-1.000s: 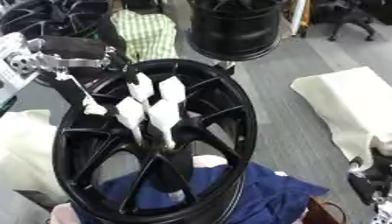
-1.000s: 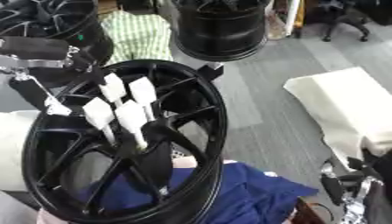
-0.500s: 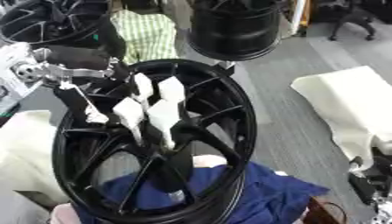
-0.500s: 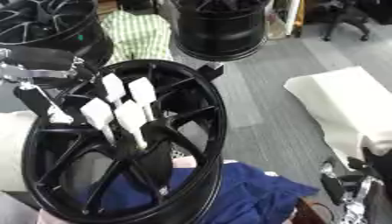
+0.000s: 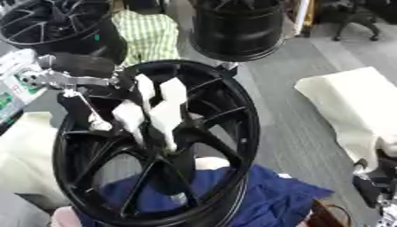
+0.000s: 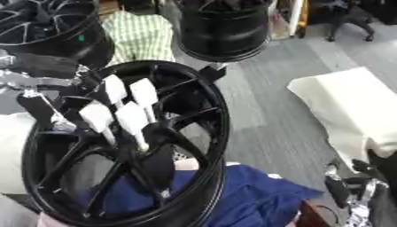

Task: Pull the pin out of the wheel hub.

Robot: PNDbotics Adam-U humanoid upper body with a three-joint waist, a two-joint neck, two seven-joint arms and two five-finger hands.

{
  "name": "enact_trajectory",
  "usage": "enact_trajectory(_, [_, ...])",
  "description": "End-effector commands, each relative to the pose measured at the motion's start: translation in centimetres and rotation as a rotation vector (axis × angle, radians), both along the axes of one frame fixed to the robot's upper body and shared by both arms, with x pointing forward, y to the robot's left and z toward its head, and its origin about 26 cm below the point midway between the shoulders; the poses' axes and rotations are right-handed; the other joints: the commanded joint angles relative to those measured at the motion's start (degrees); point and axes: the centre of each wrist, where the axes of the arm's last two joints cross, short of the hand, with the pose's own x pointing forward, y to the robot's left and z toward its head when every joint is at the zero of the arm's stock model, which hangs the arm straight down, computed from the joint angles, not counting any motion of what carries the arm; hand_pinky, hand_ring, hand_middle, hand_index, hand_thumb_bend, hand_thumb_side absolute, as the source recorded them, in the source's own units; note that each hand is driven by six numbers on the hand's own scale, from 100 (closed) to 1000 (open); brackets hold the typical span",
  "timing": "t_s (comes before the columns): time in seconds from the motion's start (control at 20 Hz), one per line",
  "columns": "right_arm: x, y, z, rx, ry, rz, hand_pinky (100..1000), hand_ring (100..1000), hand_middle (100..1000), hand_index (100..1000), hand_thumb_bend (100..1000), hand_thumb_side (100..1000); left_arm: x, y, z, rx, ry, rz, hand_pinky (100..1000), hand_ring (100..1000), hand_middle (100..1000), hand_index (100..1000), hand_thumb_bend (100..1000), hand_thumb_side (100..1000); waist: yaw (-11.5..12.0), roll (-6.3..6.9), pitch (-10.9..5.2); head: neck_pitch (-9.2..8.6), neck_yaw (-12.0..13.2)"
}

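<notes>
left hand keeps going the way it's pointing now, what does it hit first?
Probably the white pins in the wheel: the left hand comes in from the left, aimed rightwards across the rim, and the nearest pin lies just beyond it. Depth is unclear, so it could pass in front.

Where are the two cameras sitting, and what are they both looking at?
Left eye view: in the robot's head, looking down at the black wheel hub with white pins; the left hand reaches in at the rim.
Right eye view: the other eye beside it, same downward look; the right hand shows near the lower right corner.
Both share the hub, the pins, a blue cloth and the grey floor, just slightly shifted sideways.
</notes>
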Motion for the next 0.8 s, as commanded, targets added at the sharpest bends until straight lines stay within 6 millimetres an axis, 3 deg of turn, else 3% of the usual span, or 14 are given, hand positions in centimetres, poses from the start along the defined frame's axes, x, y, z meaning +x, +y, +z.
enact_trajectory(0.05, [0.41,-0.75,0.94,-0.037,-0.021,0.002,366,504,638,710,251,264,-0.12,1.07,0.95,0.384,-0.018,-0.315,283,179,581,756,302,240,-0.05,-0.16,-0.8,-0.68,0.05])
enact_trajectory(0.45, [0.44,-0.75,0.97,-0.039,-0.021,0.002,366,504,638,710,251,265,0.16,1.47,0.42,0.424,-0.018,-0.289,288,186,578,755,300,231,-0.08,-0.13,-0.82,-0.7,0.03])
enact_trajectory(0.8, [0.46,-0.72,0.98,-0.038,-0.02,0.004,367,504,639,710,249,266,0.75,1.97,-0.02,0.433,-0.009,-0.256,277,182,534,736,243,213,-0.15,-0.18,-0.76,-0.67,0.07])
